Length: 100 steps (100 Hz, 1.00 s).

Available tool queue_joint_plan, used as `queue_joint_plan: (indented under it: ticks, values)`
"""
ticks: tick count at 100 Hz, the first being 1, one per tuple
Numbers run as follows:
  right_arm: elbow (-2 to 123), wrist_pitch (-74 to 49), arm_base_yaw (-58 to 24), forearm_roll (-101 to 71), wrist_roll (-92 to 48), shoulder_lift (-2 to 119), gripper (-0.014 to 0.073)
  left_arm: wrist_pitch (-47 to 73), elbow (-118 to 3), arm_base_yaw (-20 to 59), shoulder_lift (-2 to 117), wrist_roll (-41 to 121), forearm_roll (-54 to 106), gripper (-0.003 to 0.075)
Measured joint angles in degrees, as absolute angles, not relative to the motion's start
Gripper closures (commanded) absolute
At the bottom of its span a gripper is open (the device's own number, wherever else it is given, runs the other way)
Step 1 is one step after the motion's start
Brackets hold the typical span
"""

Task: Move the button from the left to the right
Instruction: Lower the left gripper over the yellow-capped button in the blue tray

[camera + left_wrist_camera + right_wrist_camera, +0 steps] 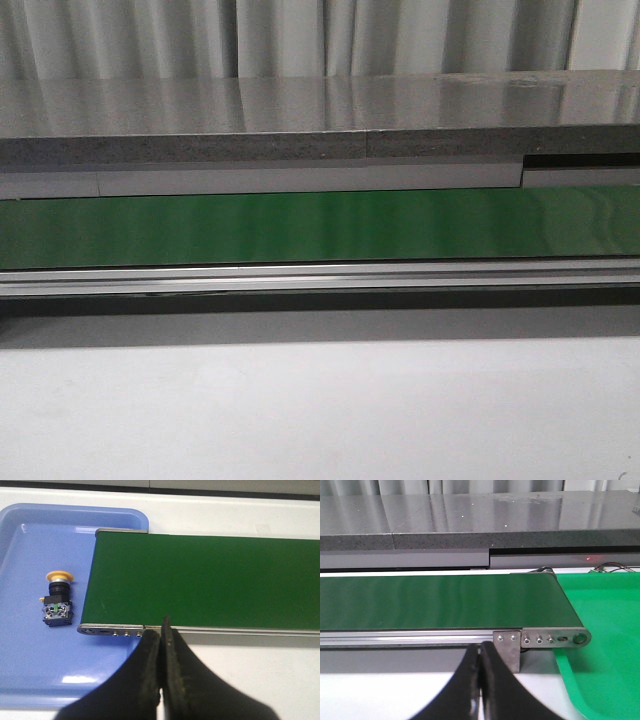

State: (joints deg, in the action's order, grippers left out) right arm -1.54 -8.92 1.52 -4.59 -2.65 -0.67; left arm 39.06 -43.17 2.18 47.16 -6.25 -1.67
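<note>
Pale curtains hung behind a grey ledge as a green conveyor belt (320,228) ran across the white surface (320,410), no arm showing in the front view. At the belt's left end, the button (57,599) lay on its side in a blue tray (30,670), just beside the belt's end but clear of it. The left pincer (161,635) hovered over the belt's near rail with its black fingers pressed together, holding nothing; the right pincer (481,652) was likewise closed and empty near the belt's far end, where a green tray (605,645) waited.

Trouble seemed likeliest at the pick: the left fingers would have to spread first, and a grip on the rounded cap rather than the boxy body could let the part roll or slip. Its mushroom cap was yellow, above a silver collar and a black body bearing a small green-and-white mark.
</note>
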Motion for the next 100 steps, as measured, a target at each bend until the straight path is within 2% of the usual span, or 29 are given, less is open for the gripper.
queue_joint_plan:
  ticks: [13, 20, 29, 33, 34, 35, 46, 100]
  values:
    - [-1.54, -8.92, 1.52, -4.59, -2.65, -0.67, 0.0662, 39.36, -43.17, 2.18, 47.69, -6.25, -1.67, 0.0717]
    - [-1.54, -8.92, 1.52, -4.59, -2.65, -0.67, 0.0662, 39.7, -43.17, 2.18, 48.06, -6.25, -1.67, 0.0637]
    - [-1.54, -8.92, 1.52, -4.59, -2.65, -0.67, 0.0662, 40.77, -43.17, 2.18, 48.3, -6.25, -1.67, 0.0447]
    - [-1.54, -8.92, 1.52, -4.59, -2.65, -0.67, 0.0662, 41.25, -43.17, 2.18, 48.3, -6.25, -1.67, 0.0327]
    - [-1.54, -8.92, 1.52, -4.59, -2.65, -0.67, 0.0662, 41.35, -43.17, 2.18, 48.3, -6.25, -1.67, 0.0327]
    - [-1.54, -8.92, 1.52, -4.59, -2.65, -0.67, 0.0662, 41.35, -43.17, 2.18, 48.3, -6.25, -1.67, 0.0279]
    - [-1.54, -8.92, 1.52, -4.59, -2.65, -0.67, 0.0662, 41.6, -43.17, 2.18, 48.3, -6.25, -1.67, 0.0122]
    - [-1.54, -8.92, 1.52, -4.59, -2.65, -0.67, 0.0662, 41.75, -43.7, 2.18, 48.56, -6.25, -1.55, 0.0115]
